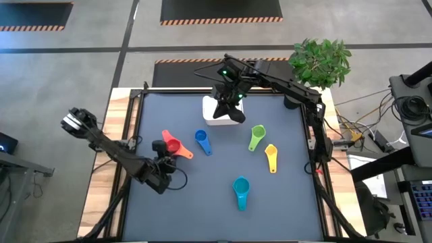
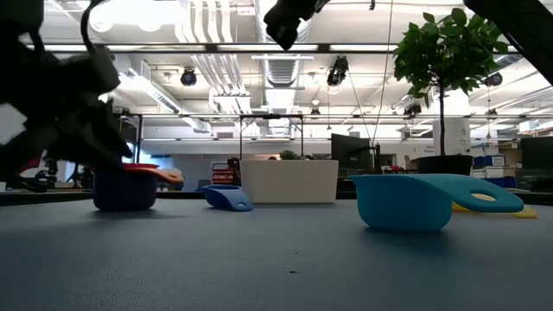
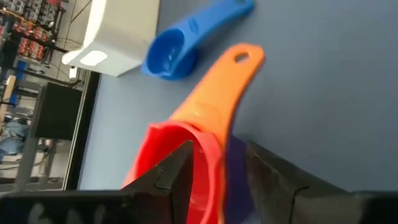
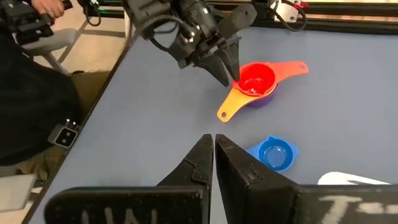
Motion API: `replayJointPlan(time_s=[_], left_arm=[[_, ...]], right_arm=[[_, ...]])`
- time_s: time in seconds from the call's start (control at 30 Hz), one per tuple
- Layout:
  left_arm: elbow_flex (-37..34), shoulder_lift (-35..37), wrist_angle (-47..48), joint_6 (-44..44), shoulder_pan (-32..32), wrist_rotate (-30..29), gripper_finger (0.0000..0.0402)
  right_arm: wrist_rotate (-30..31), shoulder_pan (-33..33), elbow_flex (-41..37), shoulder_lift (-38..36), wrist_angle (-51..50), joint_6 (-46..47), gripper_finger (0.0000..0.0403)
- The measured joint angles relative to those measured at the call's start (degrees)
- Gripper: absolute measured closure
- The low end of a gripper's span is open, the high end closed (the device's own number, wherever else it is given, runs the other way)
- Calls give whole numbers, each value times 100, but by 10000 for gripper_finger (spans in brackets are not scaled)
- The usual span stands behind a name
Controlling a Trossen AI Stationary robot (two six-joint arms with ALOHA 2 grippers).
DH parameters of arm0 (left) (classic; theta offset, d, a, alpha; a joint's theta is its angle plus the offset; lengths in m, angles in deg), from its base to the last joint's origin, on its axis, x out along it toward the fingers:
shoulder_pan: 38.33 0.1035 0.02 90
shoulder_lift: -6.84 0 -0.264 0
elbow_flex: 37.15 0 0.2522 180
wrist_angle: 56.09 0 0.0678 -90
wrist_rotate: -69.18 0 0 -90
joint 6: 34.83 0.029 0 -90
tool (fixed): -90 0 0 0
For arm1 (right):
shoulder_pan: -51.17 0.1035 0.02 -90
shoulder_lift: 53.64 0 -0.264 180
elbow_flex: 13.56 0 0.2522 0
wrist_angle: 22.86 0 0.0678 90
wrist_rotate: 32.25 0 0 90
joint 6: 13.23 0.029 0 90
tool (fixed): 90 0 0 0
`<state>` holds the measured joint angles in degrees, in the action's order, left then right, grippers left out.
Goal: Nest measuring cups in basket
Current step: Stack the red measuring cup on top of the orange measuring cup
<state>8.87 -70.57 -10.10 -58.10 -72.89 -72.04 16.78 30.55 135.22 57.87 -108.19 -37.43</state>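
Observation:
A nested stack of red [image 1: 173,145], orange and purple measuring cups stands on its base on the table, left of the middle. My left gripper [image 1: 162,146] is at the stack's rim, partly open around its wall. Blue [image 1: 202,141], green [image 1: 256,137], yellow [image 1: 271,158] and teal [image 1: 241,191] cups lie apart on the mat. The white basket [image 1: 217,115] sits at the far middle, partly hidden by my right gripper [image 1: 227,106], which hovers above it, shut and holding nothing. My left gripper straddles the stack's wall at the rim [image 3: 211,158], one finger [image 3: 177,171] inside the red cup and the other [image 3: 267,171] outside against the purple cup [image 3: 234,180]. The fingers slant down from the table's left. The stack stands upright on the table [image 2: 125,192].
A potted plant [image 1: 321,61] stands at the table's far right corner. Open mat lies along the near edge around the teal cup [image 2: 406,200]. The orange handle [image 4: 227,111] and the red one [image 4: 292,67] stick out of the stack in different directions.

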Motion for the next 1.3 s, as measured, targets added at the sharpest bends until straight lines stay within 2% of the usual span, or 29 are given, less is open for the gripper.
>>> replayJointPlan(time_s=[0.27,0.37,0.47,0.6,0.77,0.93,1.1,1.3], left_arm=[[704,1361,1457,-61,-15,65,261],[898,1891,1921,-468,-9,279,261],[900,2328,2310,-1257,-9,295,269],[682,2766,3073,-2592,13,294,302],[399,2958,3385,-3910,282,351,382],[251,2962,3434,-4954,990,733,398],[244,2980,3417,-4769,1900,1660,401],[244,2969,2776,-3883,2846,2320,401]], right_arm=[[-2,72,-150,53,528,-199,394],[2,126,-416,99,1035,-197,394],[25,170,-833,103,1545,-197,394],[48,194,-1274,103,1731,-297,394],[67,191,-1738,-3,1744,-345,394],[381,190,-2153,-272,1767,-459,394],[516,188,-2567,-543,1869,-697,394],[516,188,-3033,-831,2095,-998,394]])
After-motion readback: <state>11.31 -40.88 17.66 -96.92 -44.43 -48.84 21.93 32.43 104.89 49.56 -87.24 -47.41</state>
